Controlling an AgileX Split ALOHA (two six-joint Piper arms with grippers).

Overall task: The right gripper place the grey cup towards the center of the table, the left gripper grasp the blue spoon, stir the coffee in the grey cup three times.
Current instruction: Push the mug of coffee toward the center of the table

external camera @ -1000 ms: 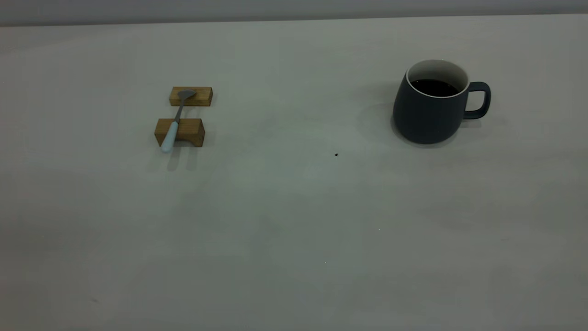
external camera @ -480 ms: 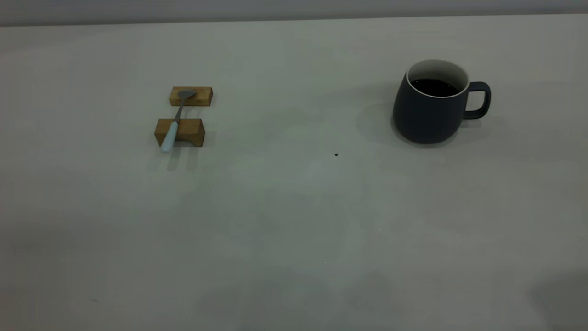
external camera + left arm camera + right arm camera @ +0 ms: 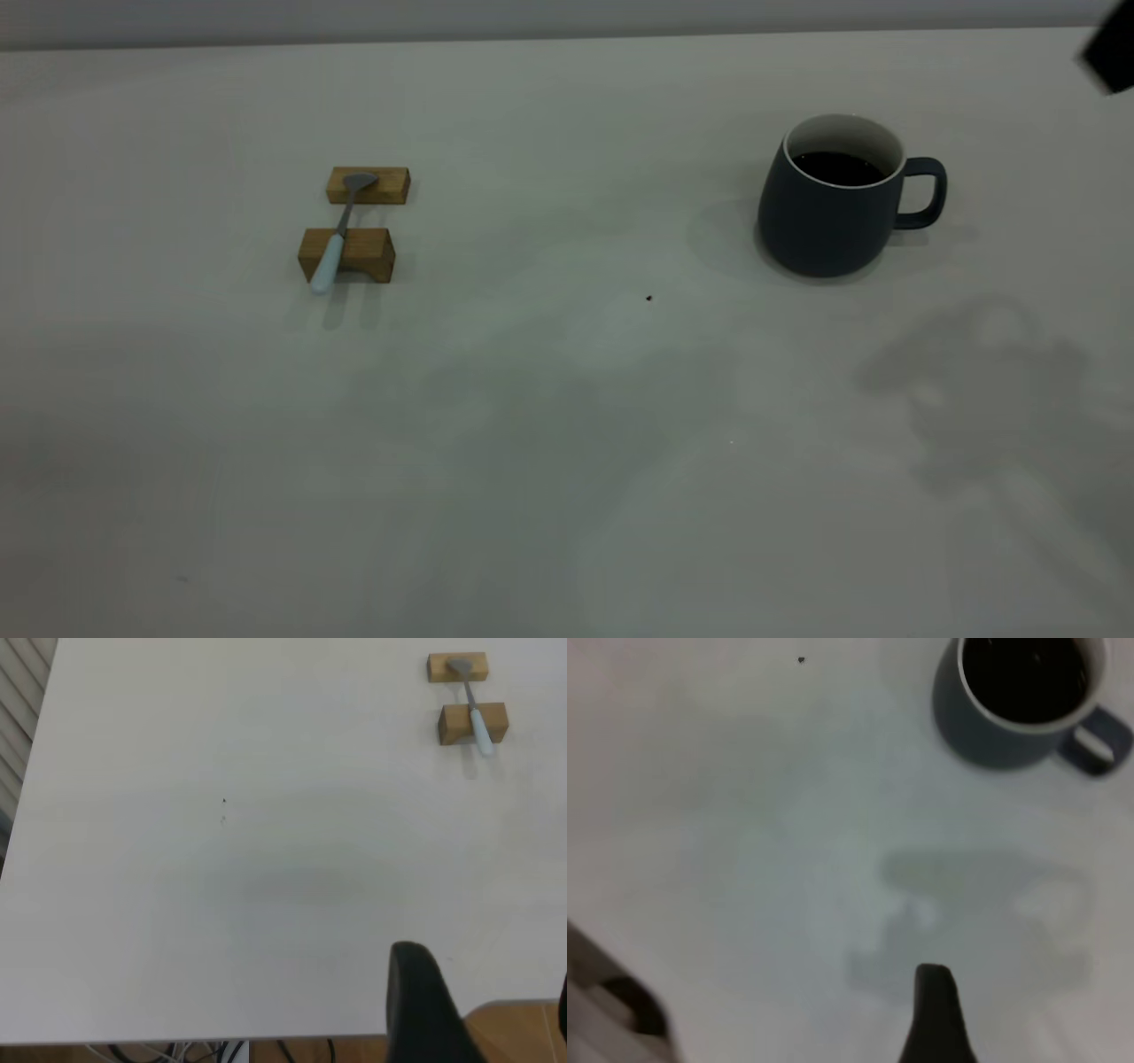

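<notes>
Matte rounded grey cup [image 3: 828,217], glossy coffee [image 3: 835,167], gripper states perhaps indeterminable.

The grey cup [image 3: 835,199] stood upright at the worktop's [image 3: 567,425] two o'clock, loop handle pointing to three, dark coffee [image 3: 837,167] flat inside. The blue spoon [image 3: 337,232] lay at ten o'clock, pale handle toward seven, bowl toward one.
</notes>
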